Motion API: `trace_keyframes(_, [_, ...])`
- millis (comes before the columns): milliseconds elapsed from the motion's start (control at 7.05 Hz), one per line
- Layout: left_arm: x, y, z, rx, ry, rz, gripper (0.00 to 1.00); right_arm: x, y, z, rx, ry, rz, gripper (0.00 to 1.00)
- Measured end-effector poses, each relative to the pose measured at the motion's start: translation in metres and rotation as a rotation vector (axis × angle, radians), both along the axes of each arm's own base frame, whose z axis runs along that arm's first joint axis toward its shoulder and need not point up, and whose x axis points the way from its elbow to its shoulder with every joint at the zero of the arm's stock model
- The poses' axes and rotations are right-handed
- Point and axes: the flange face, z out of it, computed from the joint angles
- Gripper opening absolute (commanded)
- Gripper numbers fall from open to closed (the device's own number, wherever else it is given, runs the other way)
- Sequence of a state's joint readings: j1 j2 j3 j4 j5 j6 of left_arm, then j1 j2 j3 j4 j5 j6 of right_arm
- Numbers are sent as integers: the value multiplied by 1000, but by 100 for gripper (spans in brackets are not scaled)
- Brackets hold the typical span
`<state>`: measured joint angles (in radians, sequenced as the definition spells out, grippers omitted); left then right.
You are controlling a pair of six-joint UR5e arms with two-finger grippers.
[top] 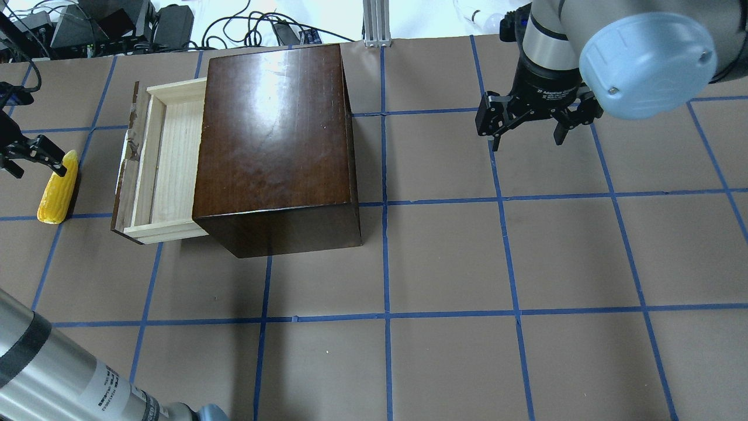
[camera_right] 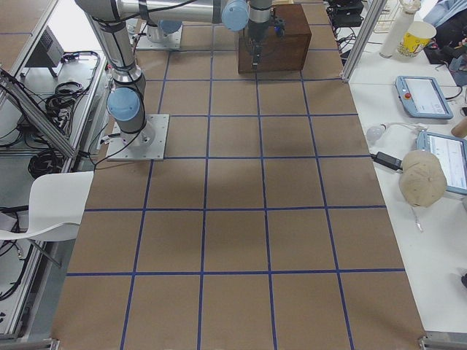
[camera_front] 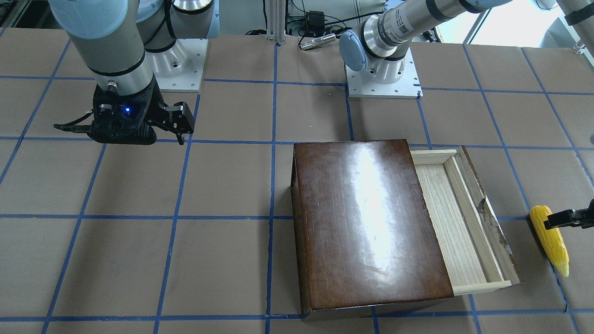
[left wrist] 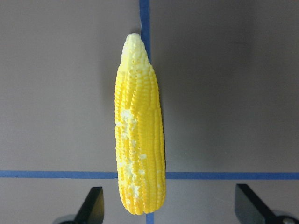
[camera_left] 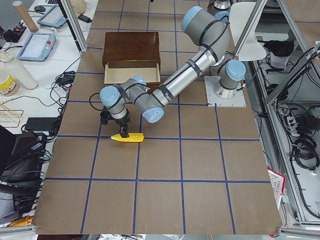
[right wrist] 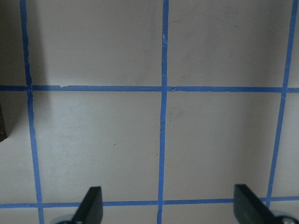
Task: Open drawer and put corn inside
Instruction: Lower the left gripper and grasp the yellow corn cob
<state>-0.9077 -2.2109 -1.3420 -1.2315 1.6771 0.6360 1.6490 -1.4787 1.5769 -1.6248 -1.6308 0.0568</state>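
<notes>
The yellow corn [top: 58,187] lies flat on the table to the left of the box, its paler tip pointing away from the gripper in the left wrist view [left wrist: 138,135]. The drawer [top: 160,164] of the dark-brown box [top: 274,146] is pulled out and holds nothing; its chipped front panel [camera_front: 487,218] faces the corn [camera_front: 551,239]. My left gripper [left wrist: 170,210] is open, its fingers standing wide on either side of the corn's thick end, not touching it. My right gripper [top: 529,131] is open and empty over bare table, far to the right of the box.
The table is brown board with a grid of blue tape lines [right wrist: 163,88]. The two arm bases [camera_front: 383,79] stand on the robot's side. Cables and gear [top: 117,23] lie beyond the table's far edge, behind the box.
</notes>
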Motion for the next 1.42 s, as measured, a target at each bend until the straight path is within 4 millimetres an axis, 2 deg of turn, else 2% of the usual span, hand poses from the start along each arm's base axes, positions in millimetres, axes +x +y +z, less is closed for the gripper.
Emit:
trace_keyframes(284, [10, -1, -26, 10, 9, 18, 100, 0, 0, 0, 0, 0, 0, 100])
trace_keyframes(568, [13, -3, -45, 18, 17, 27, 88, 0, 0, 0, 0, 0, 0, 100])
trace_keyframes(709, [15, -5, -54, 12, 14, 24, 44, 0, 0, 0, 0, 0, 0, 100])
trace_keyframes(851, [16, -6, -61, 9, 14, 21, 20, 0, 0, -1, 1, 0, 0, 100])
trace_keyframes(993, [17, -7, -64, 6, 15, 21, 6, 0, 0, -1, 1, 0, 0, 100])
trace_keyframes(1135, [17, -8, -63, 2, 15, 23, 0, 0, 0, -1, 2, 0, 0, 100])
trace_keyframes(1419, [17, -8, -51, -11, 6, 23, 0, 0, 0, -1, 1, 0, 0, 100])
